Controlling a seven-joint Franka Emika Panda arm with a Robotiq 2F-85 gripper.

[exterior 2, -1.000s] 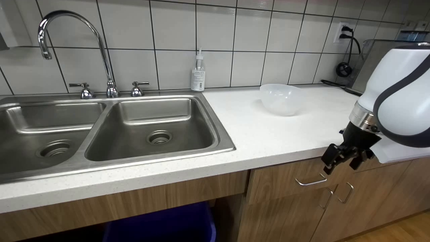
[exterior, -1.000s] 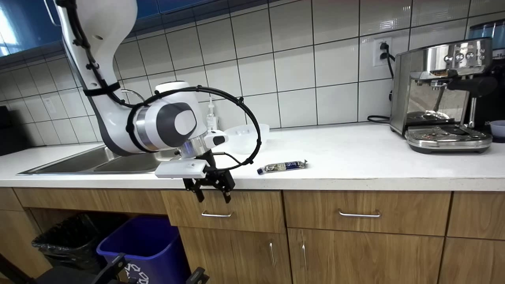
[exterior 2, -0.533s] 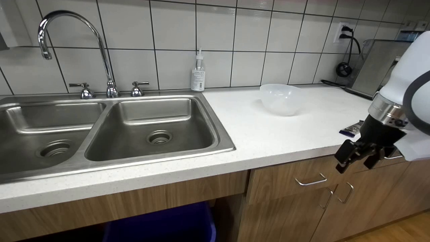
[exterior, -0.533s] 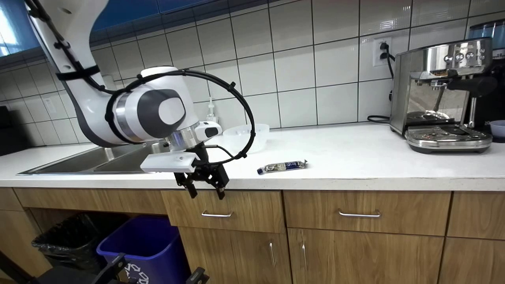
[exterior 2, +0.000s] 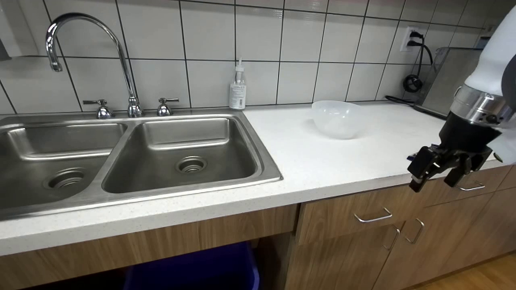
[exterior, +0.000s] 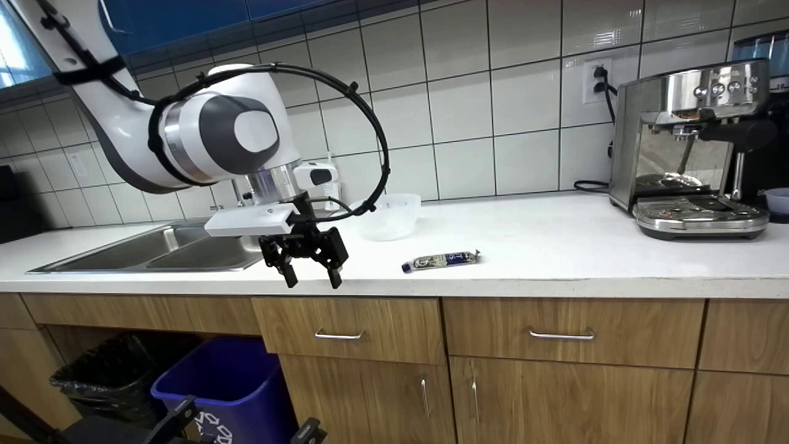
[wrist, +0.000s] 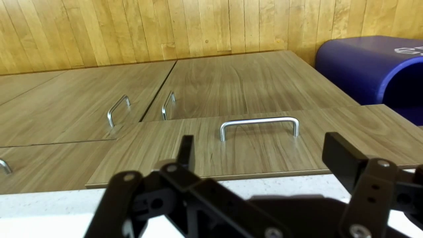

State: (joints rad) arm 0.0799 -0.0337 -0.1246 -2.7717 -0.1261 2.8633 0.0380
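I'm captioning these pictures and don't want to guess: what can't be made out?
Packet: mostly hidden behind the gripper, in an exterior view.
Bottle: label too small to read, in an exterior view.
Blue bin: bottom inside hidden by its front wall, in an exterior view.
Leftmost handle: cut off by the left edge, wrist view.

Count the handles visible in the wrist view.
4: a drawer handle framed by the open gripper; a door handle and a second door handle, both left of that in the picture; another drawer handle, partly cut off at the left edge.
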